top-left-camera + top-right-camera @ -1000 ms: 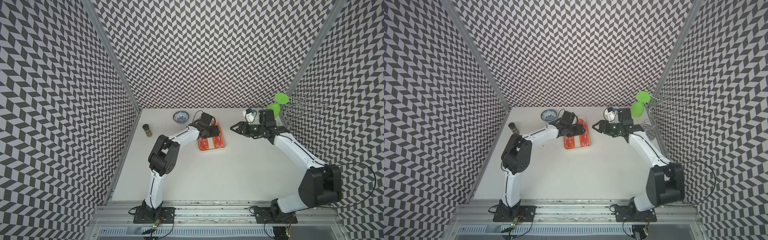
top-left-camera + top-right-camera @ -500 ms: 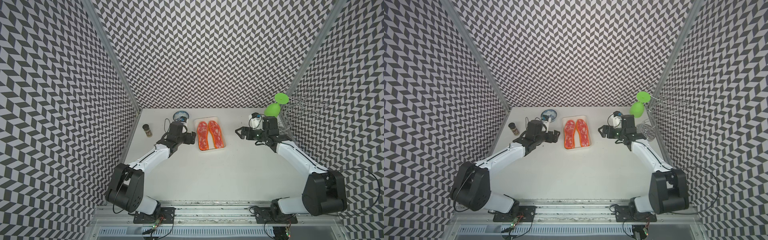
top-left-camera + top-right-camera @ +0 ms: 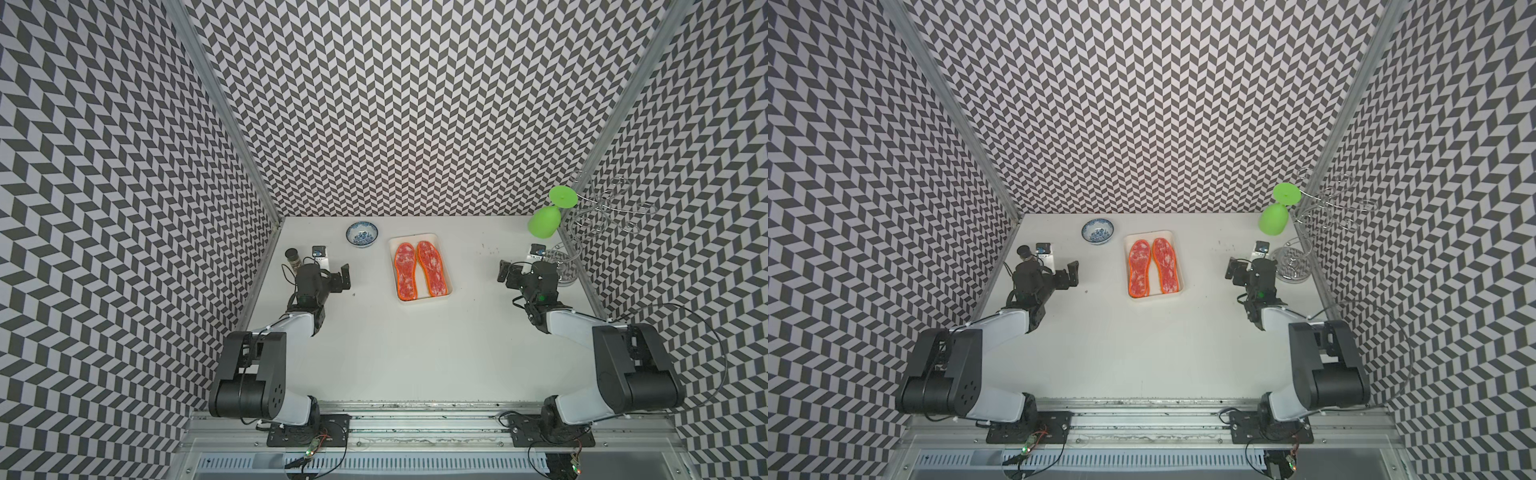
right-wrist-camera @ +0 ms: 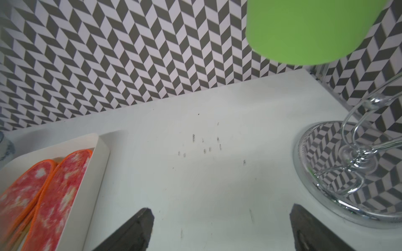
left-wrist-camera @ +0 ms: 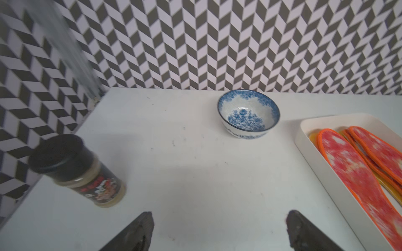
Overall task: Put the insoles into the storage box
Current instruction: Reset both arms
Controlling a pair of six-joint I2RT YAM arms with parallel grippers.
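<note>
While in storage box [image 3: 424,301], insoles [image 3: 406,272].

In a top view, the white storage box [image 3: 1154,297] lies on the desk [image 3: 1142,353], toward the far middle. Two mottled red insoles [image 3: 1139,270] with orange edging lie side by side on top inside it. A blue-and-white bowl [image 3: 1097,231] stands just far-left of the box, and a dark-lidded jar [image 3: 1024,252] farther left. The left end effector [image 3: 1071,275] and right end effector [image 3: 1233,272] flank the box, well apart from it, carrying nothing. An inverted green glass [image 3: 1274,219] hangs by a wire rack [image 3: 1292,266] at the far right.
</note>
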